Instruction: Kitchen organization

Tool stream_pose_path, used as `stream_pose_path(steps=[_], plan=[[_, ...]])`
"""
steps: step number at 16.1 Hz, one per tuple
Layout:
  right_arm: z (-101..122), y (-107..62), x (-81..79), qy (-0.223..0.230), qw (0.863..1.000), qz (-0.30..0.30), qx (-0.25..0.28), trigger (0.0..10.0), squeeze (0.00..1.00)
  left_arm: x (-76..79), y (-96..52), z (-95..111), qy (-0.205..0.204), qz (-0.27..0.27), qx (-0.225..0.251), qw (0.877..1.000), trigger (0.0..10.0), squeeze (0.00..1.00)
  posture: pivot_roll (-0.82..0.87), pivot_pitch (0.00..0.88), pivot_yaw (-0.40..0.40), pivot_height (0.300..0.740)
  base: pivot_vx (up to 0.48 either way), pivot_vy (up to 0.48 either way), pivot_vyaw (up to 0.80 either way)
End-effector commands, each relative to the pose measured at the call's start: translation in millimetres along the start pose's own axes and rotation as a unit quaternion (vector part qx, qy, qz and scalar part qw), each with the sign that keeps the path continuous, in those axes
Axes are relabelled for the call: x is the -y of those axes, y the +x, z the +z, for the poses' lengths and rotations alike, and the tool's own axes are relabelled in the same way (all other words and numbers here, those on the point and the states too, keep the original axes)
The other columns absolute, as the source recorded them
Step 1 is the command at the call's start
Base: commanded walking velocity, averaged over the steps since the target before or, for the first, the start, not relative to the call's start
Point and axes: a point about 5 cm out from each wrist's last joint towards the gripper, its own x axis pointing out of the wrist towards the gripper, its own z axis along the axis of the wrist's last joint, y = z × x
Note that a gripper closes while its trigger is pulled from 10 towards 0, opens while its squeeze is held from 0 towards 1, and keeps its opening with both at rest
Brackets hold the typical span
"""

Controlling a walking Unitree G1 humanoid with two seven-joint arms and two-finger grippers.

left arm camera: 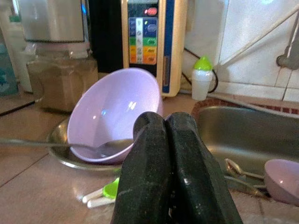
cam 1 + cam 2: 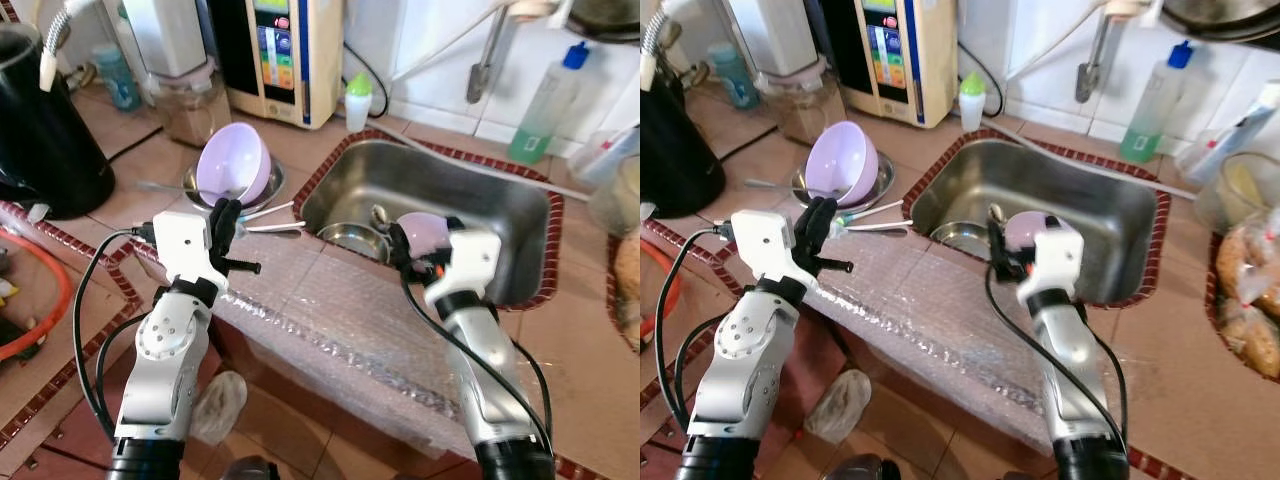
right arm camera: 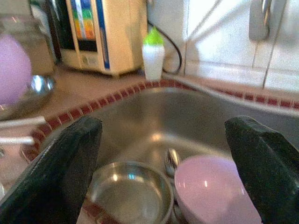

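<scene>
While both arms are reaching over the crinkly bubble wrap, the right gripper is hanging wide open and empty above the steel sink. Just past its fingers a glossy lilac bowl is sitting beside a steel bowl. The left gripper is pressed closed, holding nothing; beyond it a tilted lilac bowl is resting in a steel dish.

Looking forward and down from the head at the desk and sink. Peering closely along each wrist's jaws toward the back wall, both sharing the sink corner and green-capped bottle.
</scene>
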Motion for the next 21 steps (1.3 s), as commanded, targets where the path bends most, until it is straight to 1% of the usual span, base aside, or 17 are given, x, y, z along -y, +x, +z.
stream_pose_path(steps=[1, 2, 5, 9, 16, 19, 21], plan=[[9.4, 1.7, -1.0, -0.008, 1.000, 0.002, 0.020, 10.0, 0.00, 2.5, -0.3, 7.0, 0.012, -0.016, 0.012, 1.000, 10.0, 0.00, -0.03, 0.000, 0.046, 0.740, 0.000, 0.000, 0.00], [9.9, 1.8, -3.3, -0.012, 1.000, 0.009, 0.022, 10.0, 0.00, 6.6, 2.2, 10.0, 0.020, -0.034, 0.020, 0.999, 10.0, 0.00, -0.04, 0.000, 0.048, 0.740, 0.270, 0.000, 0.00], [13.9, 5.7, -4.1, -0.014, 0.999, 0.007, 0.028, 10.0, 0.00, 9.6, 6.5, 13.7, 0.014, -0.038, 0.025, 0.999, 10.0, 0.00, -0.04, 0.000, 0.052, 0.740, 0.296, 0.000, 0.00], [13.1, 5.4, -2.0, -0.012, 1.000, 0.004, 0.025, 10.0, 0.00, 12.2, 7.2, 12.7, 0.010, -0.045, 0.024, 0.999, 10.0, 0.00, -0.04, 0.000, 0.054, 0.740, 0.289, 0.000, 0.00], [12.1, 6.6, -2.0, -0.013, 1.000, 0.006, 0.021, 10.0, 0.00, 13.2, 6.1, 8.7, 0.002, -0.050, 0.014, 0.999, 10.0, 0.00, -0.05, 0.000, 0.052, 0.740, 0.000, 0.000, 0.00], [12.4, 7.0, -2.3, -0.011, 1.000, 0.007, 0.021, 10.0, 0.00, 15.6, 6.7, 8.9, 0.002, -0.056, 0.014, 0.998, 10.0, 0.00, -0.05, 0.000, 0.052, 0.740, 0.081, 0.000, -0.74], [12.2, 6.8, -2.6, -0.010, 1.000, 0.008, 0.020, 10.0, 0.00, 15.6, 6.1, 8.4, 0.003, -0.056, 0.013, 0.998, 10.0, 0.00, -0.05, 0.000, 0.053, 0.740, 0.276, 0.000, 0.00]])
